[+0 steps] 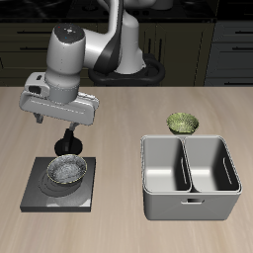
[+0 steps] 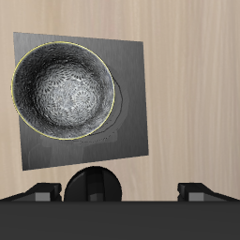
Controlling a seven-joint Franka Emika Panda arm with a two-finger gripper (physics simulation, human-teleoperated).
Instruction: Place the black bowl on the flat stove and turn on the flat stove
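Black bowl (image 1: 66,170) sits upright on the flat stove (image 1: 35,193), over the burner rings, toward the plate's back half. Inside it: speckled grey-silver surface w/ a thin yellow rim, nothing in it. Wrist view confirms: black bowl (image 2: 64,87) rests on the flat stove (image 2: 131,84), offset toward one corner, part of a ring mark showing beside it. The stove's black round knob (image 2: 93,184) sits at the plate edge nearest the wrist cam, apart from the bowl.

Gripper (image 1: 70,141) hangs above the stove's knob, behind the bowl, arm bent over the stove. Fingers apart: in the wrist view both fingertips (image 2: 42,191) stand wide of each other, one to each side of the knob, w/ nothing between them. Can't tell from either view whether the fingers touch the bowl rim; looks clear.

Other containers on the worktop (image 1: 119,109): grey two-compartment metal bin (image 1: 190,178) near the front edge, well apart from the stove; both compartments show bare grey floors. Small olive-green bowl (image 1: 183,123) sits just behind the bin, upright; contents too small to tell.
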